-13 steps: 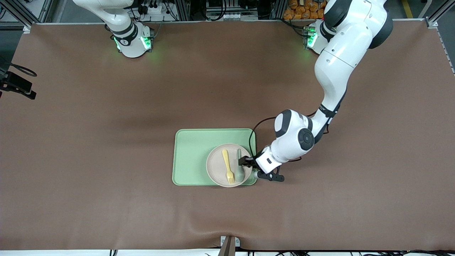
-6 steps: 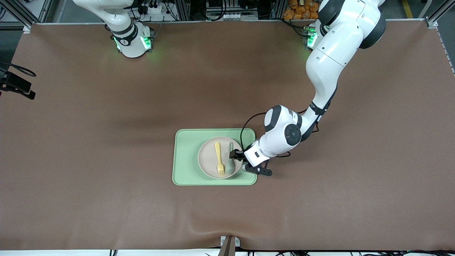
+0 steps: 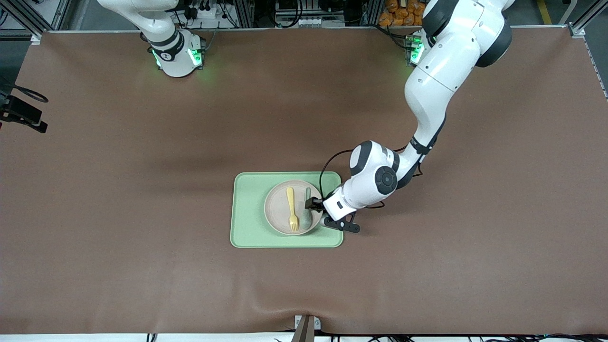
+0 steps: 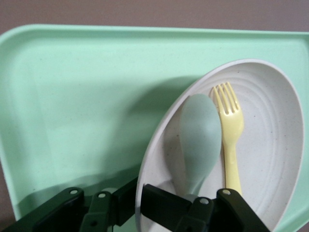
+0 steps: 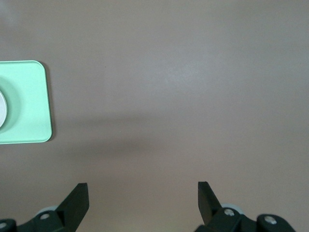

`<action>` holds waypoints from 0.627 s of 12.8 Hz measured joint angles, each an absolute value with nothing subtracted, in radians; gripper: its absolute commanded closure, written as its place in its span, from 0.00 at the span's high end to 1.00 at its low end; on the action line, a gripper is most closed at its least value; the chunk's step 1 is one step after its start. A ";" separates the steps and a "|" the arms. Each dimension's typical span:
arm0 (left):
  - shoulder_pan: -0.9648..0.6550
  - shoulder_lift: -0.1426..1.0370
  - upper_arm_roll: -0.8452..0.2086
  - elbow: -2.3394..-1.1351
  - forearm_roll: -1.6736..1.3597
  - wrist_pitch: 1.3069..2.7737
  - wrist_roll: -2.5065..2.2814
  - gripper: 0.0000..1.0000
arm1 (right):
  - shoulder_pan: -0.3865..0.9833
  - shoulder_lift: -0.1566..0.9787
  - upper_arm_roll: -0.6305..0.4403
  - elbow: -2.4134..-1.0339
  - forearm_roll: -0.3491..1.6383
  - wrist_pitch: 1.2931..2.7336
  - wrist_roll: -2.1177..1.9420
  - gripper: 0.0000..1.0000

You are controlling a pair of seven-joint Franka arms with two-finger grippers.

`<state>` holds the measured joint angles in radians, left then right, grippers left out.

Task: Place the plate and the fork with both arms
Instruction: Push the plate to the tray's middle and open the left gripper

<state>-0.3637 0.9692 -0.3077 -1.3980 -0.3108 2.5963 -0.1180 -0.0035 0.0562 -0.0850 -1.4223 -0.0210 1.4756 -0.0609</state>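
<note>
The off-white plate [image 3: 278,209] lies on the light-green tray [image 3: 249,209], toward the left arm's end of it. The pale-yellow fork [image 3: 291,208] lies in the plate beside a grey-green spoon [image 3: 307,213]. My left gripper [image 3: 313,204] is shut on the plate's rim at the side toward the left arm's end. In the left wrist view the fingers [image 4: 169,208] pinch the plate [image 4: 270,145] edge, with the fork [image 4: 229,130] and spoon [image 4: 199,140] inside it. My right gripper [image 5: 143,193] is open and empty above bare table; its fingers just show at the far left edge of the front view.
The tray's corner [image 5: 24,101] shows in the right wrist view. Brown mat covers the table [image 3: 142,142]. The right arm's base [image 3: 175,52] and the left arm's base [image 3: 418,47] stand at the table's back edge.
My left gripper has carried the plate, with fork and spoon in it, toward the right arm's end and a little farther from the front camera, fully onto the tray. The right arm waits.
</note>
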 measured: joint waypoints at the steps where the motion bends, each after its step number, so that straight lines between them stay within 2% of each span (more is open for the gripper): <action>1: -0.364 0.969 -0.307 -1.397 -0.311 2.597 -0.121 1.00 | -0.004 0.056 -0.085 -1.422 -0.021 1.476 -0.061 1.00; 8: -0.353 0.914 -0.297 -1.359 -0.311 2.605 -0.153 1.00 | -0.004 0.061 -0.081 -1.422 -0.021 1.478 -0.061 1.00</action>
<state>-0.3531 0.9141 -0.2968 -1.3587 -0.3109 2.6046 -0.1531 -0.0039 0.0610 -0.0810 -1.4223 -0.0206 1.4783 -0.0611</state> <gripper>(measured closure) 0.154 0.000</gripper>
